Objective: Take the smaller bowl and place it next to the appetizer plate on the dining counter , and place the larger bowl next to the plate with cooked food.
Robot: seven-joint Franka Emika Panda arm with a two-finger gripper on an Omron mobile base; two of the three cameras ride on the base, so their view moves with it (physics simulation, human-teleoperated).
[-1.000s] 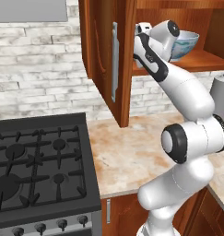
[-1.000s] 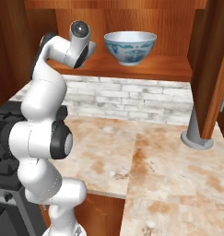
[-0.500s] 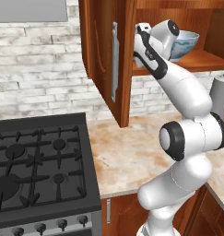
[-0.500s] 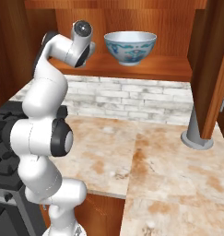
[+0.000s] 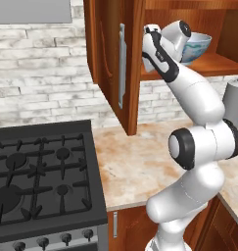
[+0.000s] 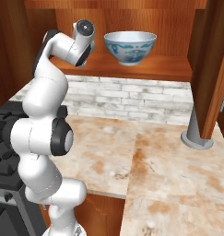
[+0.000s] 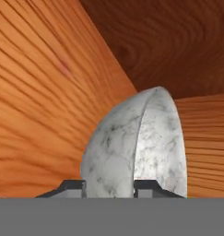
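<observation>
Well, over on the left a black stove (image 5: 39, 181) sits in the marbled worktop (image 6: 109, 156), and above the worktop an open wooden cabinet (image 5: 115, 63) has the arm reaching up into it. Moving right along the cabinet shelf (image 6: 145, 69), the gripper (image 7: 111, 186) is tucked at the shelf's left end; from the hand's own camera its two dark tips stand on either side of the rim of the smaller bowl (image 7: 132, 143), one inside and one outside, closed down against the wall, so I judge it gripped. Further right, the larger bowl (image 6: 130, 47) stands upright on the same shelf, untouched. So the job has barely begun: neither bowl has left the cabinet, and both placings remain. From the base cameras the robot's wrist hides the smaller bowl, and I can't tell whether it is lifted off the shelf.
</observation>
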